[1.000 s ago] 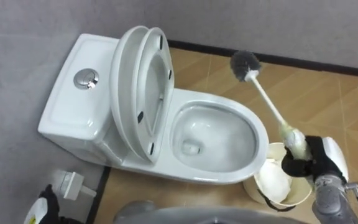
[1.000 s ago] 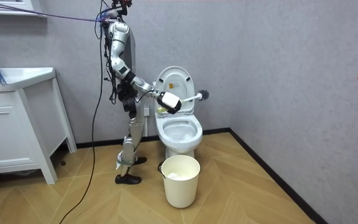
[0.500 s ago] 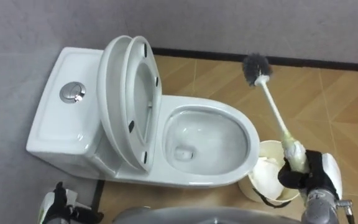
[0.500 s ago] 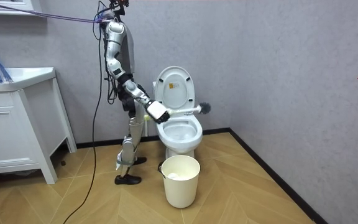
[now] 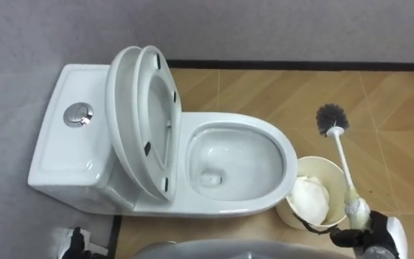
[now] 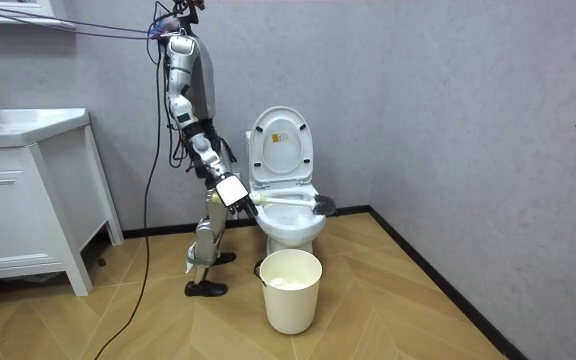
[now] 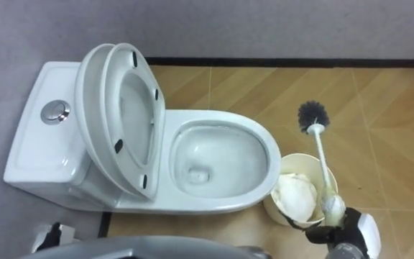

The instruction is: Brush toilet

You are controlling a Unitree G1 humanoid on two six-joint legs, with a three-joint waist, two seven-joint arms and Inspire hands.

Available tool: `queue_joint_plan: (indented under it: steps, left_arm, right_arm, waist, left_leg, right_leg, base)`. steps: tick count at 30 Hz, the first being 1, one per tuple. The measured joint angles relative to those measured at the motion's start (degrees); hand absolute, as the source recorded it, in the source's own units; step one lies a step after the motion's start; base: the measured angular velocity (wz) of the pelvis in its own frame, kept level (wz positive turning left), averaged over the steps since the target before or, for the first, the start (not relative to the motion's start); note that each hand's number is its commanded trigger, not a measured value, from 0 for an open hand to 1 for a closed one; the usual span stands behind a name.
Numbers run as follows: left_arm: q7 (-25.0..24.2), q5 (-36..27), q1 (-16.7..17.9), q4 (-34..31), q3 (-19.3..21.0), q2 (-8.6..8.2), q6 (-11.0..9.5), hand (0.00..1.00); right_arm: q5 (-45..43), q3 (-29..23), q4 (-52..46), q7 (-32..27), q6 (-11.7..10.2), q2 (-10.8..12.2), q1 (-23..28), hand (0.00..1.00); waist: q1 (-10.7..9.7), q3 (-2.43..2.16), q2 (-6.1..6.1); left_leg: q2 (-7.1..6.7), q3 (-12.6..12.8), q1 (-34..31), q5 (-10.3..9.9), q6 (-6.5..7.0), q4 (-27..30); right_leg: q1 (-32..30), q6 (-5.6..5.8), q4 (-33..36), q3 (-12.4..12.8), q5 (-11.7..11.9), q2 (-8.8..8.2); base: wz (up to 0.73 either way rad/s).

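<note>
The white toilet [image 5: 284,151] has its lid and seat tipped up against the tank; the bowl is open. My right hand [image 5: 371,239] is at the lower right edge, shut on the white handle of the toilet brush [image 5: 342,160]. The handle slants up and away over the bin, with the dark bristle head [image 5: 331,119] above the wood floor, right of the bowl and apart from it. In the room view I stand beside the toilet [image 6: 286,215], right hand [image 6: 230,190] low, with the brush [image 6: 293,199] level across the bowl's front. A dark shape at the lower left edge seems to be my left hand [image 5: 74,243].
A cream waste bin [image 5: 299,216] with a white bag inside stands on the floor against the bowl's front, right under the brush handle. The grey wall and dark skirting run behind. A white vanity cabinet [image 6: 28,200] stands at the room view's left.
My right arm has dropped and the brush has swung right, away from the bowl's far side and over the bin. The head camera has shifted too.
</note>
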Motion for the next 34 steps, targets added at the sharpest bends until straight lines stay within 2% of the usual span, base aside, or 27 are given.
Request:
queue_joint_plan:
  steps: [6, 11, 15, 21, 24, 30, 34]
  left_arm:
    - [-2.2, 0.0, 0.2, 0.0, 1.3, -0.41, 0.9, 0.0]
    - [-3.3, 2.5, 0.4, -0.1, 1.7, -1.07, 1.0, 0.0]
    - [-4.4, 6.4, 0.6, -0.1, 2.6, -1.68, 1.9, 0.0]
    - [-5.7, 8.5, 0.7, 0.3, 2.7, -1.72, 5.6, 0.0]
    - [-6.9, 8.5, 0.6, 0.7, 2.6, -1.82, 7.6, 0.0]
    - [-9.7, 8.5, 0.4, 0.7, 1.9, -2.02, 9.3, 0.0]
    - [-10.7, 8.4, -0.2, 0.9, 1.0, -2.17, 10.1, 0.0]
  right_arm:
    - [7.4, -0.5, 3.4, 2.3, 1.1, 0.1, -0.4, 0.0]
    - [8.0, -2.3, 6.3, 3.3, 1.3, 0.6, -0.3, 0.0]
    - [6.9, -2.3, 8.4, 5.3, 2.4, 1.3, -0.1, 0.0]
    - [1.3, -0.2, 12.3, 9.9, 5.3, 2.0, -0.3, 0.0]
    - [-1.6, 1.4, 14.0, 12.8, 8.1, 2.2, -0.4, 0.0]
    - [-5.0, 4.2, 15.1, 18.4, 12.4, 2.1, -0.4, 0.0]
    - [-6.5, 4.7, 15.1, 21.1, 13.6, 2.2, -0.6, 0.0]
  waist:
    - [0.0, 0.07, 0.16]
    - [0.0, 0.19, 0.38]
    - [0.0, 0.15, 0.34]
    - [0.1, 0.12, 0.26]
    - [0.1, 0.19, 0.39]
    - [0.1, 0.21, 0.56]
    - [0.0, 0.2, 0.53]
  left_leg:
    - [0.11, -0.2, 0.7, -0.1, -0.19, -0.1]
    - [0.12, -0.2, 0.8, -0.3, -0.16, 0.0]
    - [0.1, -0.2, 0.8, -0.3, -0.14, 0.2]
    - [0.05, 0.1, 1.6, -0.3, -0.16, -0.4]
    - [0.01, 0.2, 2.3, -0.3, -0.16, -0.6]
    - [0.03, 0.2, 2.3, -0.3, -0.16, -0.5]
    - [0.03, 0.2, 2.4, -0.3, -0.15, -0.5]
  right_leg:
    - [0.9, -0.09, -0.3, 0.0, 0.1, 0.17]
    - [1.1, -0.13, -0.4, -0.1, 0.1, 0.15]
    - [1.1, -0.13, -0.3, 0.1, 0.1, 0.15]
    - [1.2, -0.12, -0.5, 1.3, 0.1, 0.23]
    - [1.8, -0.07, -0.6, 1.6, 0.0, 0.23]
    - [1.7, -0.09, -0.6, 2.3, 0.0, 0.32]
    - [1.7, -0.09, -0.6, 2.4, 0.0, 0.32]
  base:
    - [0.02]
    - [0.0]
    - [0.0]
    - [-0.05]
    - [-0.03]
    - [-0.01]
    - [0.0]
